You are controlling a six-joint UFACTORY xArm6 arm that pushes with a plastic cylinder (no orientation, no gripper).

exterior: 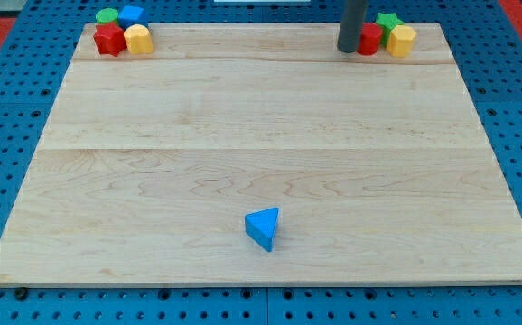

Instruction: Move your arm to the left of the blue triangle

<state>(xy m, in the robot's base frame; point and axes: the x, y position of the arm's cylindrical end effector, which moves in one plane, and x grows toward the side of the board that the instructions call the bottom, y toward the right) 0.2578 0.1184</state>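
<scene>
A blue triangle [263,227] lies alone on the wooden board [261,126], near the view's bottom, just right of centre. My tip [349,49] stands at the view's top right, far above and to the right of the triangle. The tip is touching or almost touching the left side of a red block [369,40].
At the top right, a green star [388,22] and a yellow block [401,41] sit beside the red block. At the top left are a green block [107,16], a blue block [132,14], a red block [109,40] and a yellow block [138,39].
</scene>
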